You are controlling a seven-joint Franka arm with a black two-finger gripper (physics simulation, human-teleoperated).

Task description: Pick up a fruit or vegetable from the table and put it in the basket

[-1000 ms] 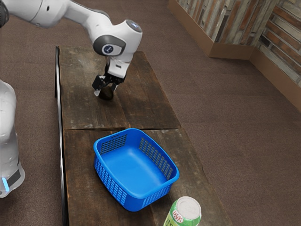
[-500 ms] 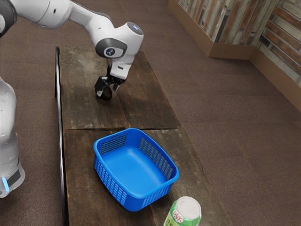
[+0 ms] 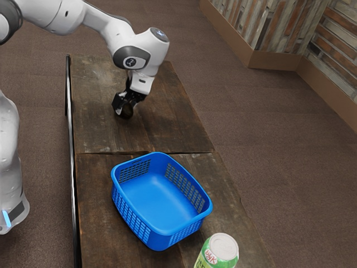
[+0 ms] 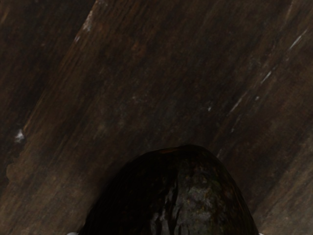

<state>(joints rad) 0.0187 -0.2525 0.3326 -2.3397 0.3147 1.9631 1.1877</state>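
Black and two-fingered, the gripper (image 3: 127, 105) is partly open, its fingers spread by the width of a dark avocado (image 4: 195, 200) and closed against it from two sides. The avocado sits low between the fingertips, over the far section of the wooden table (image 3: 100, 134) in the exterior view; whether its underside touches the wood I cannot tell. In the wrist view its rounded end reaches out from under the hand, the skin bumpy and nearly black with a greenish cast on one side, and dark, scuffed boards lie beyond it. The white arm (image 3: 131, 47) comes in from the exterior view's upper left and bends down to the gripper, which is tilted. Well apart from the avocado, across the seam in the tabletop, stands a blue plastic basket (image 3: 162, 240), upright, with lattice sides, rounded corners and a plain floor with nothing on it. The avocado is outside the basket. Near the basket's corner, toward the bottom of the exterior view, is a green can (image 3: 213, 254) with a pale top, partly cut off by the view's edge. Brown floor (image 3: 268, 128) surrounds the table, and a wall of mixed wooden planks (image 3: 273, 25) rises at the exterior view's upper right.
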